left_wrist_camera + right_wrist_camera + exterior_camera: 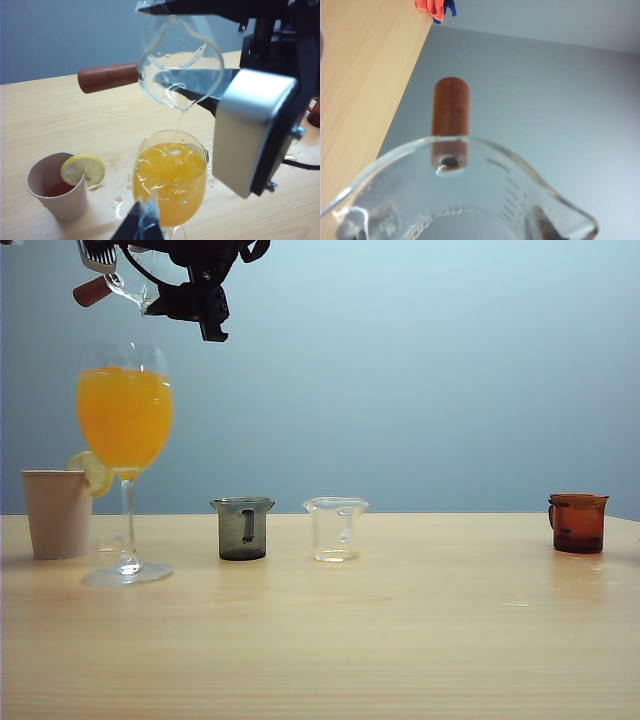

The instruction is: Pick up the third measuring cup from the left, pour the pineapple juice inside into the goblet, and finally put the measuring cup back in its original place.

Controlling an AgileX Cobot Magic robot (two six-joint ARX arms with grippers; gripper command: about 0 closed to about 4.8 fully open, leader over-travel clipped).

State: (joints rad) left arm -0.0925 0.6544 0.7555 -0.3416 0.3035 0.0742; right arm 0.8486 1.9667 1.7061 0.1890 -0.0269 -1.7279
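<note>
Exterior: pale wood-grain table (pixel 400 640), blue-grey wall behind. Right gripper (pixel 150 290) clamps the third measuring cup (pixel 128 285), tipped above the goblet (pixel 125 455). Paper cup (pixel 57 513) just beside the goblet; grey cup (pixel 242 528), clear cup (pixel 336 529) and amber cup (pixel 577 522) farther along.

Left wrist: thin pineapple juice (pixel 178 122) stream into the goblet (pixel 170 177); splashes on the wood around its foot. Left gripper (pixel 141 225) held high, shut on nothing.

Right wrist: cup rim (pixel 470 200), handle (pixel 450 120), wall beyond.
</note>
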